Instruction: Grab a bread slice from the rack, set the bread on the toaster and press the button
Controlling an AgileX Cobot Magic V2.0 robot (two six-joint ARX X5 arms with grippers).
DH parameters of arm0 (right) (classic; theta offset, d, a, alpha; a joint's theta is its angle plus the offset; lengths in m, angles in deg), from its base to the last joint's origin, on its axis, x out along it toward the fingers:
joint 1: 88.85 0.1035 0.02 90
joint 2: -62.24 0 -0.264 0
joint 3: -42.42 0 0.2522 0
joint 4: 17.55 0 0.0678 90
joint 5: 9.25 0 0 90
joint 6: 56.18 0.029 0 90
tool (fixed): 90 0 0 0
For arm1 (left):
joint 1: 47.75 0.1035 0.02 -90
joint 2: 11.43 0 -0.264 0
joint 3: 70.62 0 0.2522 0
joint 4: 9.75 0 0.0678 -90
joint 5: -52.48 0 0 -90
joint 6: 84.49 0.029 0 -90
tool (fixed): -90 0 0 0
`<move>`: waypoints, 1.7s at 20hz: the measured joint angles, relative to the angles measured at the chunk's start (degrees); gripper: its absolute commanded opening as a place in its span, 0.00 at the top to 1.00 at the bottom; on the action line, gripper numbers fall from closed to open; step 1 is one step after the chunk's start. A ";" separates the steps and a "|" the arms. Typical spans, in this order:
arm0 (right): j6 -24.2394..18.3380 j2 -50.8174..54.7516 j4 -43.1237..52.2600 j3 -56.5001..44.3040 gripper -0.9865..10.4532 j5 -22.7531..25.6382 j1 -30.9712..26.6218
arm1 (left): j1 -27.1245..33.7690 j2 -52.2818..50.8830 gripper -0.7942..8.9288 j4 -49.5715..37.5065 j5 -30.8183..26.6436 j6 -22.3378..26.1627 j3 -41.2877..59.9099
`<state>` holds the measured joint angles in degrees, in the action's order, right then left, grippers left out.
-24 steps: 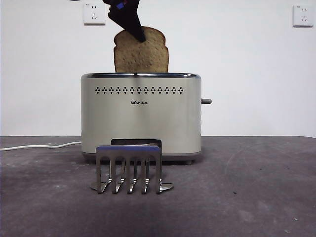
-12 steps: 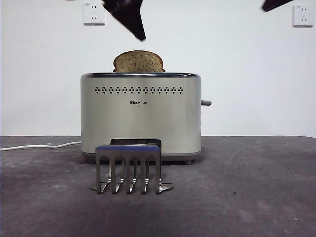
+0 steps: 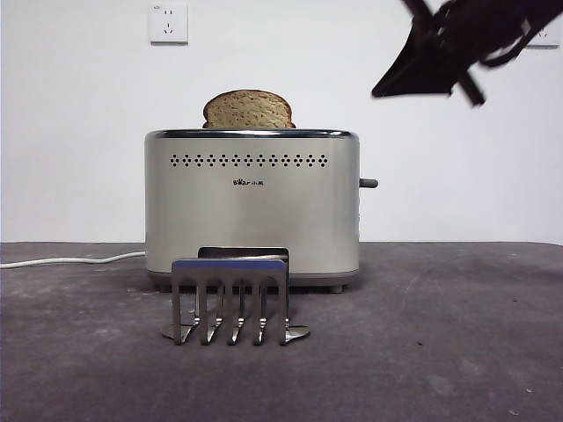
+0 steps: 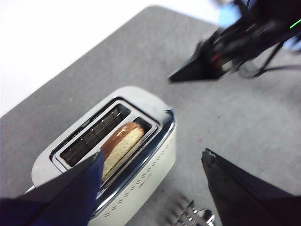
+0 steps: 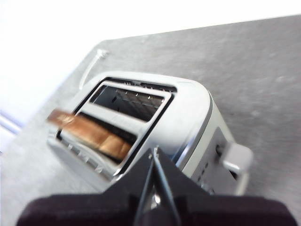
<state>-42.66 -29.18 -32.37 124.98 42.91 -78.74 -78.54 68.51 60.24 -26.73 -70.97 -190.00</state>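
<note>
Left hand (image 4: 150, 174) had let go and lifted clear, jaws apart; slice of bread (image 3: 248, 109) sat dropped in toaster (image 3: 252, 207) slot. Right hand (image 3: 418, 79), clenched, came in toward the lever (image 3: 368, 183); pressing remained.

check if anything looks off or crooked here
Nothing stands out. The bread sits upright in the toaster, the rack stands in front, and the right gripper hangs above the lever.

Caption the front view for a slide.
Slice of bread sits in the toaster; right gripper shut, approaching from above.
</note>
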 measured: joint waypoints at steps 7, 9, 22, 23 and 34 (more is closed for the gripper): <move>7.30 -10.12 11.02 0.00 0.92 -0.87 -1.33 | -0.87 -4.22 0.55 3.02 5.60 -2.71 0.00; 8.39 -11.54 12.13 0.00 0.92 -1.01 -1.88 | -1.03 -4.74 0.55 3.45 5.97 -3.13 0.00; 9.29 -17.79 15.28 0.35 0.93 -1.18 -2.40 | -1.05 -5.07 0.55 4.17 5.99 -3.76 0.00; 9.29 -18.03 15.52 0.48 0.92 -1.20 -2.40 | -1.05 -5.07 0.55 4.17 5.99 -3.76 0.00; 8.20 -22.84 12.37 1.46 0.92 -1.27 -2.40 | -1.05 -5.05 0.55 5.49 5.97 -3.76 0.00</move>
<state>-34.46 -52.02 -20.00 126.44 41.64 -81.14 -79.59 63.46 65.72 -20.77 -74.73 -190.00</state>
